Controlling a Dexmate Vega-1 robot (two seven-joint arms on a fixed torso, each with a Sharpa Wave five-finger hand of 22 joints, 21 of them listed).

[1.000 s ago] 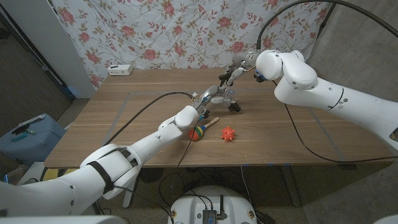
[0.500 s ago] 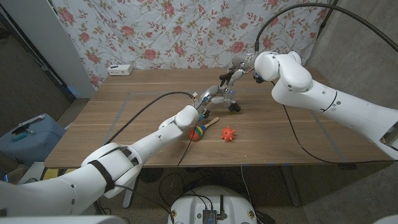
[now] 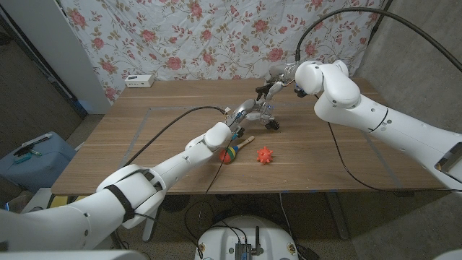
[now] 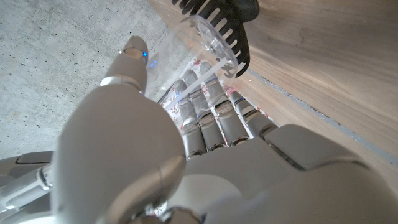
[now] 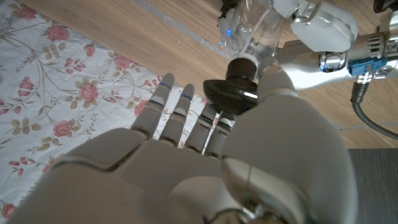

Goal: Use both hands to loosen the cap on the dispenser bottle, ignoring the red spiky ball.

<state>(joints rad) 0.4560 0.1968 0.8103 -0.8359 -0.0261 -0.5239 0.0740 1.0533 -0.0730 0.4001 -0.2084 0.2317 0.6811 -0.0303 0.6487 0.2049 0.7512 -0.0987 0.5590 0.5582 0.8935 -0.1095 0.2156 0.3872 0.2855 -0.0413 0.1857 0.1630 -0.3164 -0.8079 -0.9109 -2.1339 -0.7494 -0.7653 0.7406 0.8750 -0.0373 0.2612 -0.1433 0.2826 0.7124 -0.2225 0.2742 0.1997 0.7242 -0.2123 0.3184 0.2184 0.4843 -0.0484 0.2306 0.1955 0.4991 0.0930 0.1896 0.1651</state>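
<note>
The clear dispenser bottle [image 3: 260,109] stands tilted above the middle of the table, its black pump cap [image 3: 266,92] at the far end. My left hand [image 3: 242,114] grips the bottle's body from the near left; its fingers [image 5: 317,25] wrap the clear bottle [image 5: 258,31]. My right hand [image 3: 273,84] comes in from the far right and holds the black pump cap [image 5: 231,87] between thumb and fingers. Past my left hand's fingers [image 4: 217,121] I see the bottle's clear round base [image 4: 211,37]. The red spiky ball [image 3: 265,154] lies on the table nearer to me, untouched.
A striped ball on a wooden stick [image 3: 231,153] lies left of the spiky ball. A black toothed piece [image 3: 273,125] sits by the bottle's clear round base. A white power strip [image 3: 139,81] is at the table's far left corner. A floral cloth hangs behind.
My right forearm has swung slightly left and rolled while its hand stays on the cap. The left hand and the bottle have barely moved.
</note>
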